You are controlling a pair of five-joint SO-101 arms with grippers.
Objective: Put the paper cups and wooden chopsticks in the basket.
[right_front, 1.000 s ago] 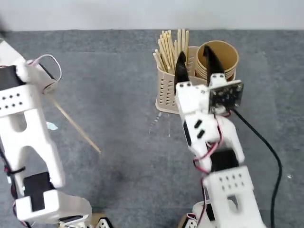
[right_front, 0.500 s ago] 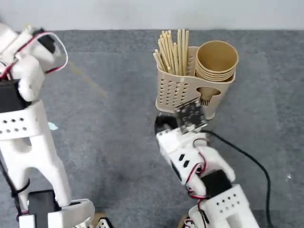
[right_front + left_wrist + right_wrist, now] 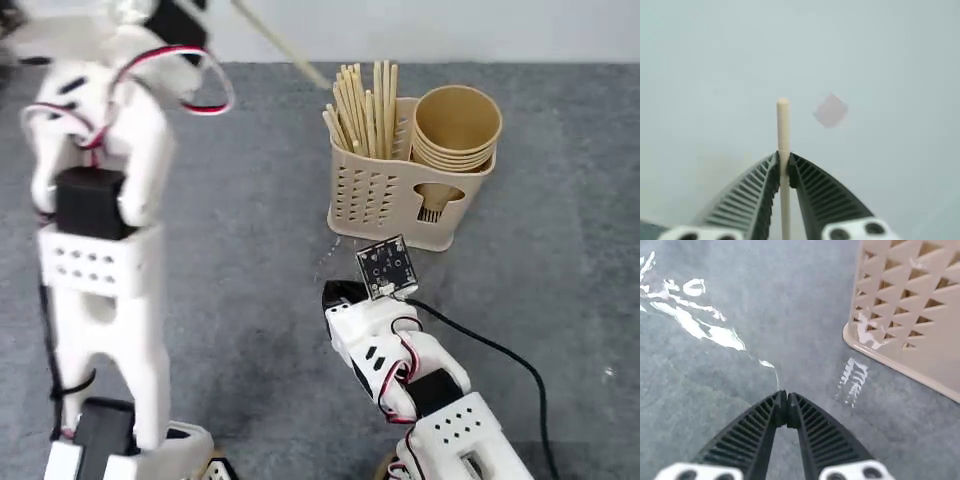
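The left end effector [image 3: 783,161] is clamping a single wooden chopstick [image 3: 783,125], raised high over the far left part of the tabletop [image 3: 240,260]. In the high view the stick is slanting down toward the basket [image 3: 395,195]. Its lower end is lying just beside the tops of the bundle of chopsticks [image 3: 362,105] standing in the compartment nearer the left arm; whether it is touching them I cannot tell. The paper cups [image 3: 457,125] are sitting nested in the other compartment. The basket is standing near the tabletop's far edge, right of the middle. The right end effector [image 3: 785,410] is clenched on nothing, low over the tabletop just off the basket's near left corner.

The step in hand looks to be dropping this stick in with the bundle. Doing it well probably means tilting the stick closer to upright and bringing its lower end over open space inside the rim. It should be released only once that end is below the rim, so it is neither toppling outward nor levering the other sticks out.
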